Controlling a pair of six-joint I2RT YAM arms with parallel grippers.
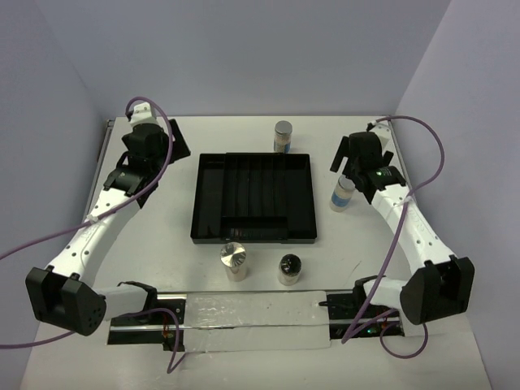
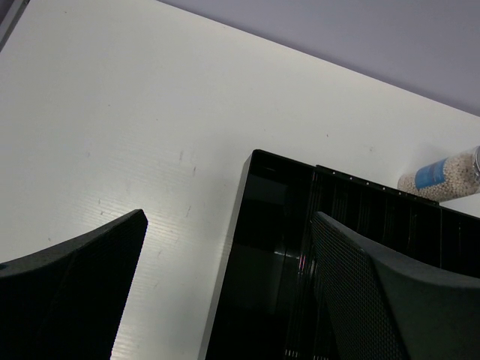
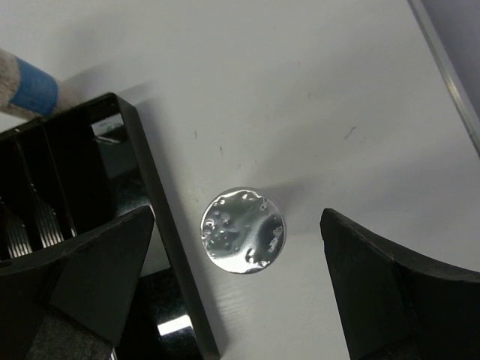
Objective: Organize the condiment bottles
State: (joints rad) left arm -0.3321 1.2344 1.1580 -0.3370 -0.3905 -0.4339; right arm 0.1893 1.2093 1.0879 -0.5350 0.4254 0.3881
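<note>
condiment bottles (image 1: 234,262): four units, all upright on the bench (image 1: 162,252), all outside the black divided tray (image 1: 198,199).

positions:
- rear bottle (image 1: 283,136): behind the far wall of the tray, nearer its right end. blue label and pale granules show in the left wrist view.
- right-hand bottle (image 1: 343,195): just beside the right wall of the tray, apart from it. blue-white label, dimpled silver lid.
- silver-lidded bottle (image 1: 234,262): in front of the near wall of the tray, close to it.
- dark-lidded bottle (image 1: 290,268): beside the silver-lidded bottle, on its right, apart from it.

left gripper (image 2: 227,219): jaws apart, holding nothing. it hangs to the left of the far-left corner of the tray; in its wrist view one finger lies over bare bench and the other over the tray compartments. no bottle lies between the jaws.

right gripper (image 3: 236,217): jaws apart, holding nothing. it hangs above the right-hand bottle, whose lid shows between the two fingers, about midway and touching neither.

obstructions: the right wall of the tray runs just beside the right-hand bottle, and the tray-side finger overlaps that wall in the wrist view. a translucent sheet (image 1: 252,321) lies along the near edge of the bench between the arm bases, in front of the two near bottles.
</note>
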